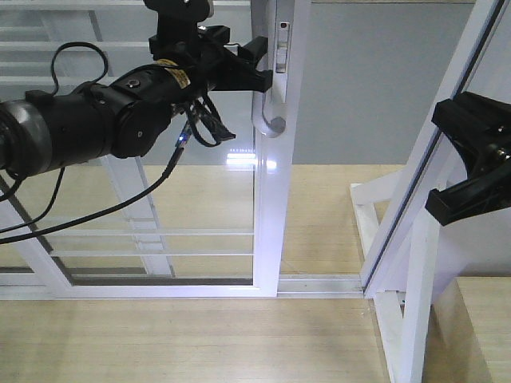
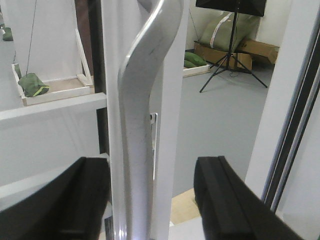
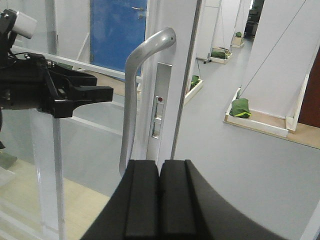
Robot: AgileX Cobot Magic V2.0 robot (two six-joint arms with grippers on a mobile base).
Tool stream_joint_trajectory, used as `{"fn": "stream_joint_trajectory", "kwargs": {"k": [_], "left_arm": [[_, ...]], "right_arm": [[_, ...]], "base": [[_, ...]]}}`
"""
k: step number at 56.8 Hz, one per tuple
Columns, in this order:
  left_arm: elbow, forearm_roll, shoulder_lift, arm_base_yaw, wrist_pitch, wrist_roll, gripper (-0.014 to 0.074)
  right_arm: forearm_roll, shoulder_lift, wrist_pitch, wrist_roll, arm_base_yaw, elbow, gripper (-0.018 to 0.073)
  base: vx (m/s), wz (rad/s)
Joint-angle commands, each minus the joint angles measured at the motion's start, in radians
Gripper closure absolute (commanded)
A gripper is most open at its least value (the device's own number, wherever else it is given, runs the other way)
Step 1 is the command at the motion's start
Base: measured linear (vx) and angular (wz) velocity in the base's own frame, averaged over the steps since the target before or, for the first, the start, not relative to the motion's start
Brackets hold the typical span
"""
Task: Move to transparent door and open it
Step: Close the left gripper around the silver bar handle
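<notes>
Facing the curved pull handle (image 2: 136, 130) with our left gripper (image 1: 265, 62) spread wide, we judge the transparent door (image 1: 274, 215), straight ahead, heavy, stiff, its glass fragile; best grasp the slick handle mid-length. Our right gripper (image 3: 160, 200) is clenched, empty.

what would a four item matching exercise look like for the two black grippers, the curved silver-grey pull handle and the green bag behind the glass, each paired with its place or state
Column one
1. left black gripper
2. right black gripper
3. curved silver-grey pull handle
4. green bag

Column two
A. lying in a white-edged tray on the grey floor
B. shut, fingers pressed together, clear of the door
C. open, just short of the handle
D. fixed to the stile of the white-framed glass door

Pairs: 1-C, 2-B, 3-D, 4-A
</notes>
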Motion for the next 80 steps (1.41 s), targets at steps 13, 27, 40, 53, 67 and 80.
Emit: {"fn": "stream_joint_trajectory", "kwargs": {"k": [13, 27, 40, 53, 67, 80], "left_arm": [[-0.157, -0.014, 0.034, -0.003, -0.006, -0.005, 0.0093], [-0.267, -0.014, 0.102, -0.001, 0.047, -0.005, 0.0093], [-0.353, -0.015, 0.155, 0.011, 0.093, -0.005, 0.0093], [-0.378, -0.013, 0.168, 0.022, 0.114, 0.005, 0.0124], [-0.378, -0.014, 0.165, 0.022, 0.15, 0.049, 0.0495], [-0.378, -0.013, 0.148, 0.029, 0.189, 0.052, 0.0603]], "right_arm": [[-0.002, -0.004, -0.085, -0.005, -0.005, -0.031, 0.0564], [-0.002, -0.004, -0.084, -0.005, -0.005, -0.031, 0.0564], [-0.002, -0.004, -0.059, -0.005, -0.005, -0.031, 0.0564], [-0.006, -0.004, -0.046, -0.009, -0.005, -0.031, 0.0564], [-0.006, -0.004, -0.047, -0.009, -0.005, -0.031, 0.0564], [-0.006, -0.004, -0.046, -0.009, -0.005, -0.031, 0.0564]], "base": [[0.0, 0.0], [0.0, 0.0], [0.0, 0.0], [0.0, 0.0], [0.0, 0.0], [0.0, 0.0]]}}
